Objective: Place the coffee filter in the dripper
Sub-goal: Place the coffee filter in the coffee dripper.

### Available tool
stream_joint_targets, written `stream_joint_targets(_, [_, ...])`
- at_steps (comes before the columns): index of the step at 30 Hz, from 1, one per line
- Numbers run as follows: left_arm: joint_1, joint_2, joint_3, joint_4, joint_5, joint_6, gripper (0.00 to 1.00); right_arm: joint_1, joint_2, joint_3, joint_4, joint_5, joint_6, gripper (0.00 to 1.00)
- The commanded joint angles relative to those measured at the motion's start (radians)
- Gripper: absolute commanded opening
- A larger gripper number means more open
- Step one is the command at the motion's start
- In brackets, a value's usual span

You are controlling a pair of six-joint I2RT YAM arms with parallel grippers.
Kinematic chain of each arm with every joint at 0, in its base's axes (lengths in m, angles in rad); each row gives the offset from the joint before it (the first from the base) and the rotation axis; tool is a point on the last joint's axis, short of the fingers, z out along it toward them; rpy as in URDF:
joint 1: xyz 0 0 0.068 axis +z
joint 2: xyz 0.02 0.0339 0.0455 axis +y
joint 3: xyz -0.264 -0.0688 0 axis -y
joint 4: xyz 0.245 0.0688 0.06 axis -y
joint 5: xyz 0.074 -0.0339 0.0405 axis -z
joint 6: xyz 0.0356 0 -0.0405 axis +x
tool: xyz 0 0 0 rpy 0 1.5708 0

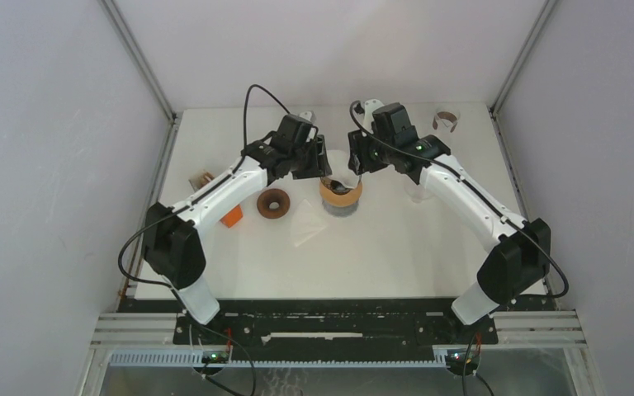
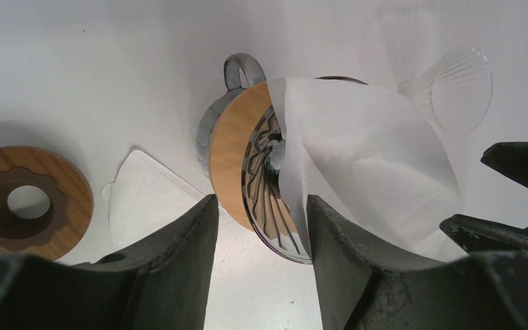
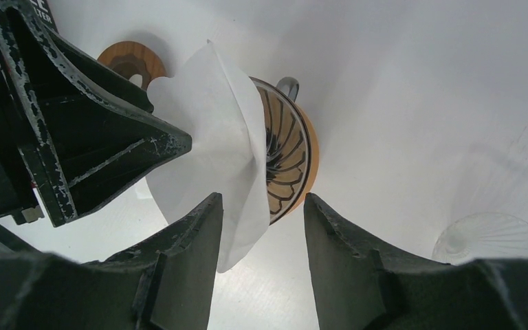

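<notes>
The dripper [image 1: 340, 196], a ribbed glass cone in a wooden collar with a handle, stands mid-table. It also shows in the left wrist view [image 2: 237, 148] and the right wrist view [image 3: 290, 155]. A white paper coffee filter [image 2: 368, 161] sits with its tip in the cone and its wide end sticking out, also in the right wrist view [image 3: 210, 130]. My left gripper [image 2: 261, 210] is open just left of the dripper, one finger beside the filter's edge. My right gripper [image 3: 262, 206] is open on the dripper's other side, with the filter's lower edge next to its left finger. Neither holds anything.
A wooden ring [image 1: 274, 203] lies left of the dripper, and a spare flat filter [image 1: 308, 224] lies in front of it. A clear glass cone [image 1: 417, 191] stands to the right. An orange item [image 1: 231, 217] sits by the left arm. A brown-banded item [image 1: 446, 121] sits at the back right.
</notes>
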Motion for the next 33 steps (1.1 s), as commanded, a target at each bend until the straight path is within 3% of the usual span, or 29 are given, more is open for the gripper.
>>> stream_joint_targets(1, [0.005,-0.048,0.019,0.018,-0.001,-0.002,0.55,0.004,0.006,0.004,0.037,0.010,0.015,0.56])
stream_joint_targets(21, [0.004,-0.026,-0.011,-0.021,0.018,0.029,0.50,0.031,0.205,0.077,0.007,0.137,-0.018,0.56])
stream_joint_targets(33, [0.005,-0.032,0.008,-0.075,-0.016,0.060,0.36,0.041,0.229,0.113,-0.042,0.243,-0.031,0.56])
